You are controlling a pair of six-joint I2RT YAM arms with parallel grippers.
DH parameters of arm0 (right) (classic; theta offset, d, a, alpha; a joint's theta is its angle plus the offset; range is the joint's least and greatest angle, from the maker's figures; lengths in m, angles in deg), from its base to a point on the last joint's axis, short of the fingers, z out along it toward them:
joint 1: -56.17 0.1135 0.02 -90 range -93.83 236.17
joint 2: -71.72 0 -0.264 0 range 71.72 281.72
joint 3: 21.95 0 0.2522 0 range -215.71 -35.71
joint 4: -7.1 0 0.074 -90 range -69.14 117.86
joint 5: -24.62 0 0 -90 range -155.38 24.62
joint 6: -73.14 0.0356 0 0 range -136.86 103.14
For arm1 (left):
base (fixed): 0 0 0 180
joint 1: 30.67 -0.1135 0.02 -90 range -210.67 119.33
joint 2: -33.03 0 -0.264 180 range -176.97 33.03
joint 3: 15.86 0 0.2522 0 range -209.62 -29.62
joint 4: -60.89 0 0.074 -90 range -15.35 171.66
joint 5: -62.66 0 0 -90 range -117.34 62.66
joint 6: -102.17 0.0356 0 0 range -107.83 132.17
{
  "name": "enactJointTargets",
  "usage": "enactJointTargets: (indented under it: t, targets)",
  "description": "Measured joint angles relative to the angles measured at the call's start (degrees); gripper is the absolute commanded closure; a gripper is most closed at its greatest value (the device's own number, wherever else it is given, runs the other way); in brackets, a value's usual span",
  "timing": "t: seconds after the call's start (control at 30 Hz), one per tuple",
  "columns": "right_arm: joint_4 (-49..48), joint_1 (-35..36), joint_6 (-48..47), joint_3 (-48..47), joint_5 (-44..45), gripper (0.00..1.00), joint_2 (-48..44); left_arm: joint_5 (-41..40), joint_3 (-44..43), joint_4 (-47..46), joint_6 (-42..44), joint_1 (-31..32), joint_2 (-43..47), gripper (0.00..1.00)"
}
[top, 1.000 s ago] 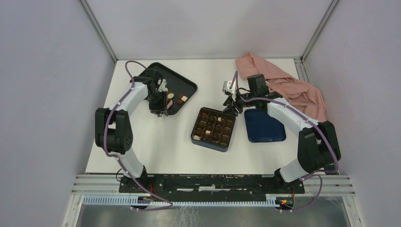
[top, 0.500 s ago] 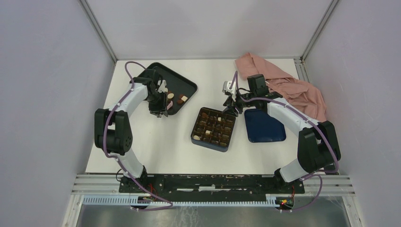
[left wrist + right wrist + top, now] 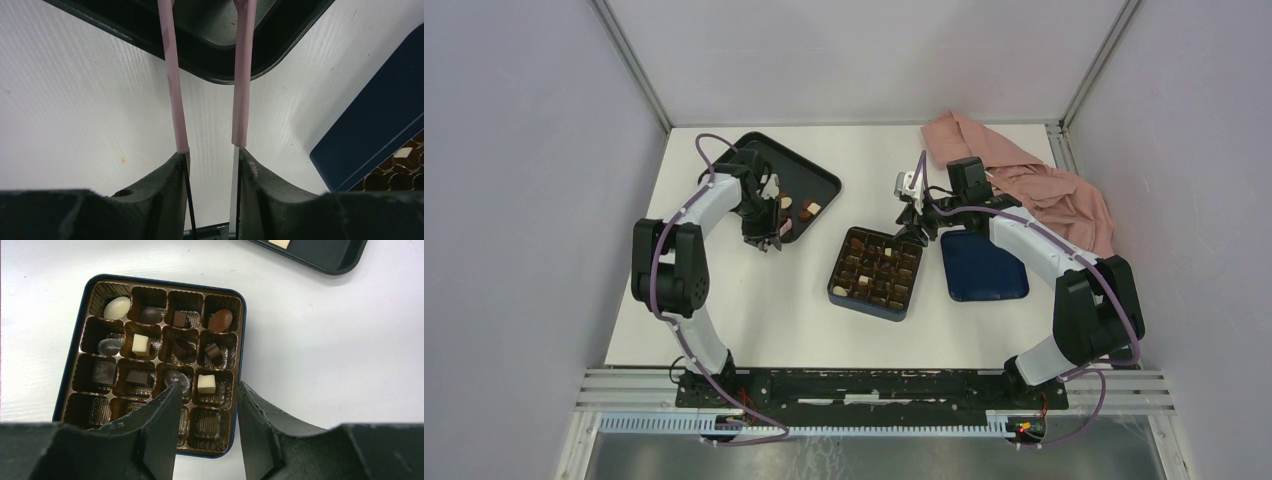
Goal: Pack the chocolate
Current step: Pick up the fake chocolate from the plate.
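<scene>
Job: put the chocolate (image 3: 809, 210) into the blue box (image 3: 375, 125).
Chocolate not packed yet: a few tiny pieces lie on the black tray (image 3: 802, 172), at the far left of the bench (image 3: 754, 300).
Chocolate in the box: most cups hold one piece, dark, brown or white. The row nearest the right arm's camera looks empty where it shows.
Left fingers (image 3: 172, 75): black, holding thin pink tongs over the near edge of the tray. They are apart. The tongs' tips run out of the picture, so I cannot tell if a piece sits between them.
Right fingers (image 3: 160, 430): black, above the box, apart, with nothing between them.
Step now: I think it is the fetching step, from the tray to the box.
Next move: if the tongs have a piece, it should go over an empty cup and be let go gently. If not, they must go back to the tray and pinch one small piece right in the middle.
</scene>
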Motion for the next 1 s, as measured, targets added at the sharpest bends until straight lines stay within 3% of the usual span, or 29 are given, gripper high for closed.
enactJointTargets:
  t: [0.13,0.33,0.5,1.0]
  targets:
    - [0.07,0.00,-0.02,0.00,0.00,0.50,0.00,-0.02,-1.09,-0.04,0.00,0.00,-1.40,0.62]
    - [0.15,0.00,-0.24,0.00,0.00,0.50,0.00,-0.02,-1.53,0.02,-0.02,0.00,-1.55,0.85]
    - [0.17,0.00,-0.39,0.00,0.00,0.50,0.00,-0.02,-1.57,0.26,-0.02,0.00,-1.46,0.95]
    - [0.22,0.00,-0.44,0.00,-0.07,0.51,-0.02,0.52,-1.05,0.09,-0.04,0.00,4.81,0.98]
